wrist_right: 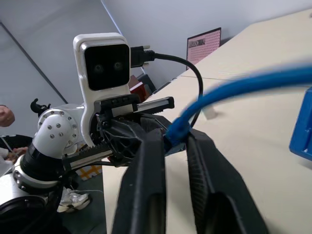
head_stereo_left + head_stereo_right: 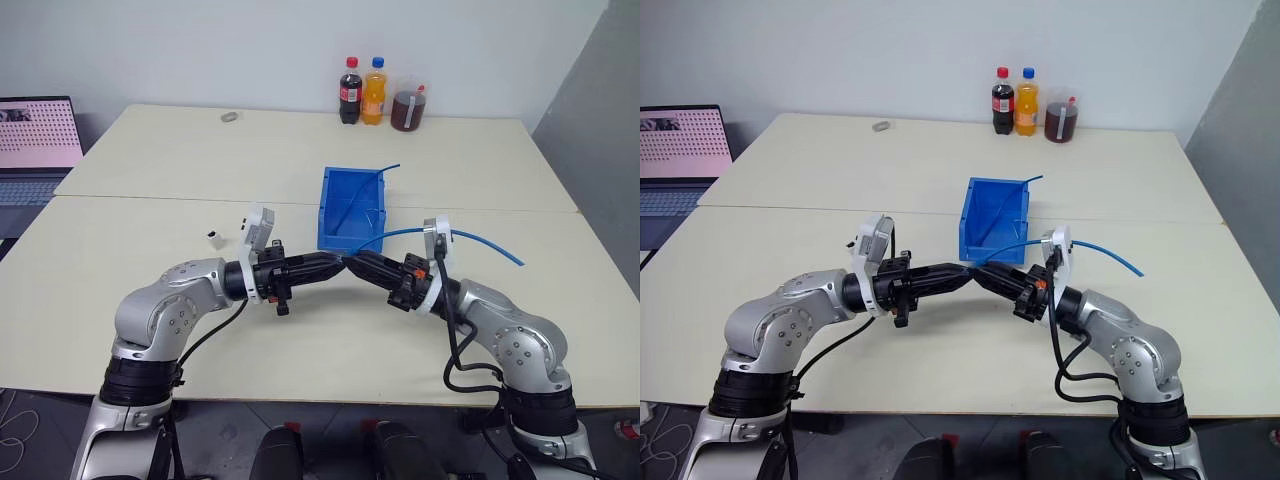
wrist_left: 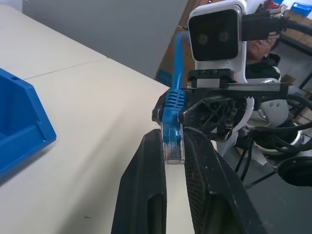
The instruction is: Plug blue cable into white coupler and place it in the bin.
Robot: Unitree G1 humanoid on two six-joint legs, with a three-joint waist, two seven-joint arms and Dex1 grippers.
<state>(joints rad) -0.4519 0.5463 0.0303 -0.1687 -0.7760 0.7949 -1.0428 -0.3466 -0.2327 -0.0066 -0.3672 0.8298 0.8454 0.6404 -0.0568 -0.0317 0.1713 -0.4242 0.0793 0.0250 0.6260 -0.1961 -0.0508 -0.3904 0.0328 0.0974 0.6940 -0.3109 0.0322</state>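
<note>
Both grippers meet fingertip to fingertip above the table, in front of the bin (image 2: 334, 214). My left gripper (image 3: 173, 142) is shut on the clear plug at the end of the blue cable (image 3: 171, 105). My right gripper (image 1: 174, 137) is shut on the same cable just behind the plug. From there the blue cable (image 2: 470, 238) arcs to the right over the table and ends near the right side. The white coupler (image 2: 214, 238) stands alone on the table, left of my left wrist. A thinner blue strand (image 2: 362, 195) leans inside the bin.
Two bottles (image 2: 362, 90) and a jar (image 2: 408, 108) stand at the table's far edge. A small grey ring (image 2: 230, 117) lies at the back left. A laptop (image 2: 38, 135) sits off the left side. A person (image 3: 263, 46) shows behind my right arm.
</note>
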